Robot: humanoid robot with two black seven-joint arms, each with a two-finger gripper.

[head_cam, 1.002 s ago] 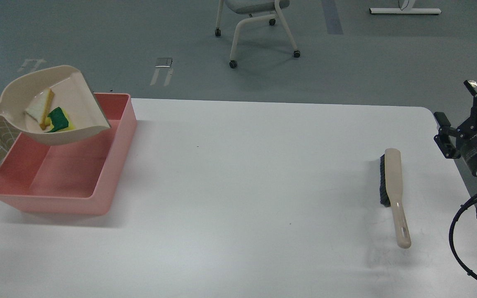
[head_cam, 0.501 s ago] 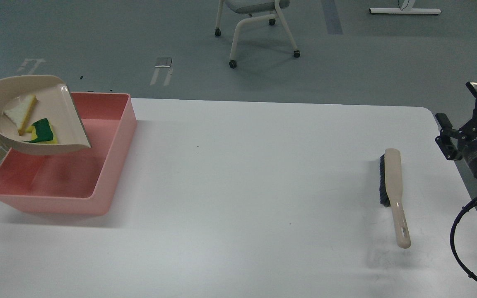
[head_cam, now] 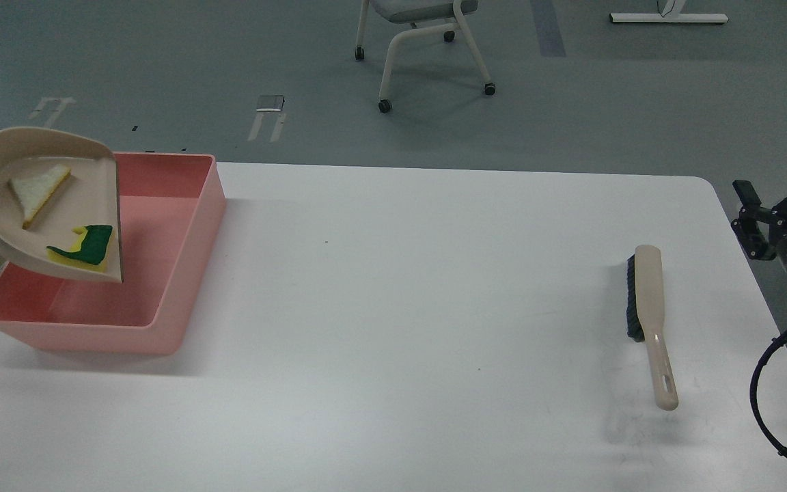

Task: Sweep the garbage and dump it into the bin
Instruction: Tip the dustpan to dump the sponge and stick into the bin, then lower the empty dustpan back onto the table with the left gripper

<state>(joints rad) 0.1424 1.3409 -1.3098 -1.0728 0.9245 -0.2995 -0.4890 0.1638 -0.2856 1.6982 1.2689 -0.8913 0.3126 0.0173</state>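
While the beige dustpan [head_cam: 45, 205] is hanging tilted over the left part of the pink bin [head_cam: 182, 225], both scraps of garbage are lying inside the pan, not in the bin. The bread-like slice [head_cam: 37, 191] is sitting up near the pan's handle end; the yellow sponge chunk [head_cam: 87, 247] with its dark green top is lying down at the pan's open lip, touching or nearly touching the edge. The pan's handle is running off the left edge of the view, so the left gripper is not showing and whatever is holding the pan is out of sight. The bin is resting on the far-left side of the white table [head_cam: 393, 307], its floor looking bare where visible. Well apart to the right, the hand brush [head_cam: 650, 321] is lying flat on the table, bristles facing left, handle pointing toward the near edge. At the far right, past the table's edge, the right gripper [head_cam: 779, 181] is hovering with its fingers spread apart, gripping nothing.
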